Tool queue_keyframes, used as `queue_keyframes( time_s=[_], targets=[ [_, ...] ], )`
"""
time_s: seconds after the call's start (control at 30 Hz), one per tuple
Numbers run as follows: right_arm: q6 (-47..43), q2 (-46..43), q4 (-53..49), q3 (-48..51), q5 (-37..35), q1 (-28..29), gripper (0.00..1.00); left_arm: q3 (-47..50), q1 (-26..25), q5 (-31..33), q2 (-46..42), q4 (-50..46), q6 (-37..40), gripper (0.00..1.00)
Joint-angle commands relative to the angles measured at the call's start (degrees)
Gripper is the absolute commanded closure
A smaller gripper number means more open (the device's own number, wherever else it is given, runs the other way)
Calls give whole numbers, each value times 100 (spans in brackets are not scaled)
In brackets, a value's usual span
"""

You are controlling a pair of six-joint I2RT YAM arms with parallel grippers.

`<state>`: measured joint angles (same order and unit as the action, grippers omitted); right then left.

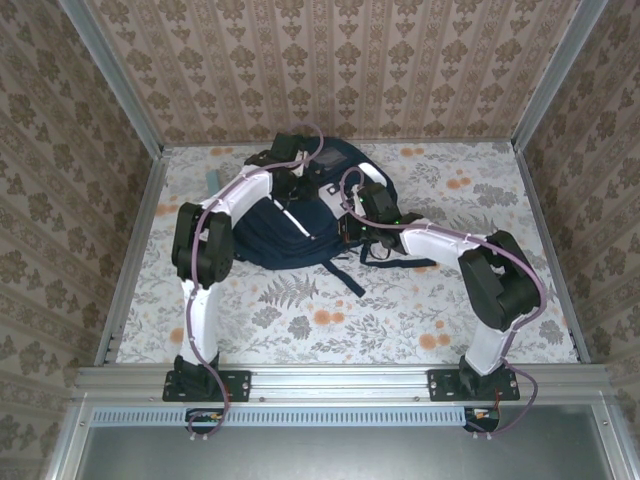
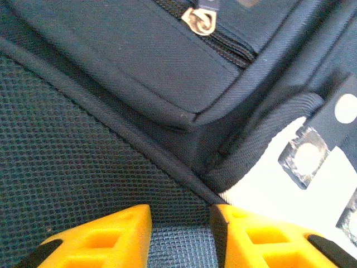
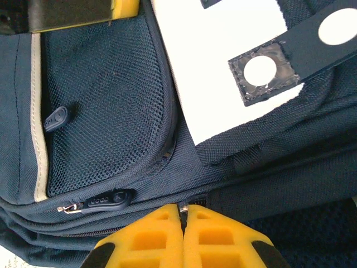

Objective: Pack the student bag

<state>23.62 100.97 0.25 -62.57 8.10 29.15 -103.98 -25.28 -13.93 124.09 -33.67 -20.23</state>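
The student bag [image 1: 285, 225] is a navy-blue backpack lying at the back middle of the table, with both arms reaching onto it. My left gripper [image 1: 300, 175] is at the bag's far side. Its yellow fingers [image 2: 111, 234] hold a fold of dark mesh [image 2: 181, 240] beside a piped seam. A brass zipper pull [image 2: 199, 21] lies further up the bag. My right gripper [image 1: 350, 222] is at the bag's right edge. In the right wrist view this gripper [image 3: 183, 211] is shut on a small metal zipper pull [image 3: 182, 207]. A white patch [image 3: 223, 67] shows above it.
A second zipper with a black rubber tab [image 3: 103, 200] runs left of the right gripper. A dark strap [image 1: 345, 275] trails toward the front over the floral cloth. A small teal object [image 1: 213, 178] lies at the back left. Patterned walls close in three sides.
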Motion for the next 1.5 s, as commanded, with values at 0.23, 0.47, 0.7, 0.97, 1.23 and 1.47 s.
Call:
queue_keyframes(
  time_s=[0.23,0.47,0.7,0.97,1.23,1.47],
  targets=[
    [-1784,-403,324,404,-34,193,100,214,-49,-439,11,-244,657,87],
    [-2911,-588,818,836,-424,786,100,-275,-262,-71,687,-810,176,95],
    [-3143,-631,1415,1134,-268,1039,100,-139,-287,57,889,-771,-330,100],
    [-2243,-747,1787,1322,-1124,738,100,-154,-276,-280,568,-696,-110,96],
    [-1563,-1279,1988,1591,-667,-200,100,-296,-385,-1250,-193,-457,731,79],
    [-1812,-1307,1759,1545,-213,-234,100,-159,-762,-1591,-105,-103,870,82]
  ],
)
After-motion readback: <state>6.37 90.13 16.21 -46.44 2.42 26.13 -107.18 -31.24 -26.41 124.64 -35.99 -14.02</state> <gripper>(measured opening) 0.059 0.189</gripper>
